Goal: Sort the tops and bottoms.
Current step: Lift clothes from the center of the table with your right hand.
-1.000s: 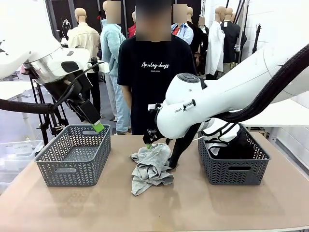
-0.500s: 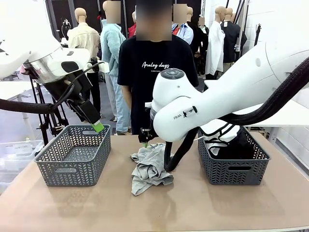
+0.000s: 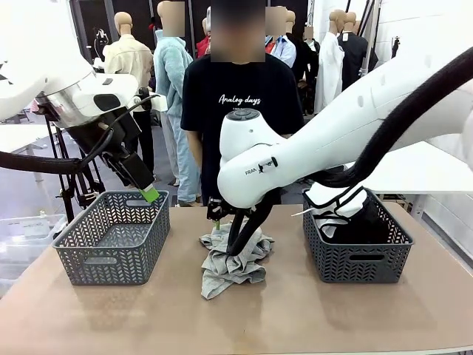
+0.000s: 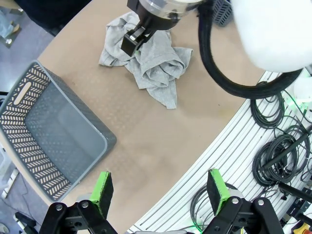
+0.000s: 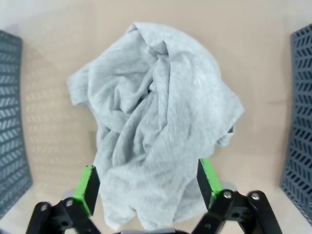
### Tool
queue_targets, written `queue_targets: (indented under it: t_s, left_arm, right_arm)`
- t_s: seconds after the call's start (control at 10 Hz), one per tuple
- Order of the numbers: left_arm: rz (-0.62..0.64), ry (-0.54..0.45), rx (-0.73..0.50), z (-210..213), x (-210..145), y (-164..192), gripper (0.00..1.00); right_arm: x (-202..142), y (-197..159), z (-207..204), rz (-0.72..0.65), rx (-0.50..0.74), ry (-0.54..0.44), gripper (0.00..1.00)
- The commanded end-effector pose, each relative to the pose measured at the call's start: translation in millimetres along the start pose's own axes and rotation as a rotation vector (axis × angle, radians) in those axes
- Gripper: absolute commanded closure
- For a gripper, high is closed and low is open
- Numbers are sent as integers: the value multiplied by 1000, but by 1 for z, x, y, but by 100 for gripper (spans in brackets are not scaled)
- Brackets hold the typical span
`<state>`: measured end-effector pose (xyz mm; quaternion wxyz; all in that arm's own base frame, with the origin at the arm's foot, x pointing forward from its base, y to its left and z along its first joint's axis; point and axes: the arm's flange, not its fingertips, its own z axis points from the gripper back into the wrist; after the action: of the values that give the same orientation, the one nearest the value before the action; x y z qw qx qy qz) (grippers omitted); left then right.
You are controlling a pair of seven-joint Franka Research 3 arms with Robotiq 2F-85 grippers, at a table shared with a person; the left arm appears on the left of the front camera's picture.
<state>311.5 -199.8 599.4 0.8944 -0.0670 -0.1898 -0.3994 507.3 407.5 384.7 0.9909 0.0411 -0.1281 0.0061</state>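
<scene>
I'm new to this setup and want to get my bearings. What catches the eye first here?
The right gripper, jaws open, hangs right over a crumpled grey garment at the table's middle. Grey baskets flank it: the left basket bare inside, the right basket holding black and white clothes.

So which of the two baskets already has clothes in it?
The basket on the robot's right: black and white clothes are piled inside it. The basket on the robot's left has nothing in it.
</scene>
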Motion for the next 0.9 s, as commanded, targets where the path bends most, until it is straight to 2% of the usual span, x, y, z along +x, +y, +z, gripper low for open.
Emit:
queue_targets:
  t_s: [0.0, 0.6, 0.8]
  left_arm:
    - [1, -4, 2, 0, 0, 1, 0]
    - [1, -4, 2, 0, 0, 1, 0]
    - [1, -4, 2, 0, 0, 1, 0]
  right_arm:
    - [10, 11, -17, -28, -50, 5, 0]
    - [4, 11, -67, 25, -150, 104, 0]
    - [6, 9, -68, 36, -156, 109, 37]
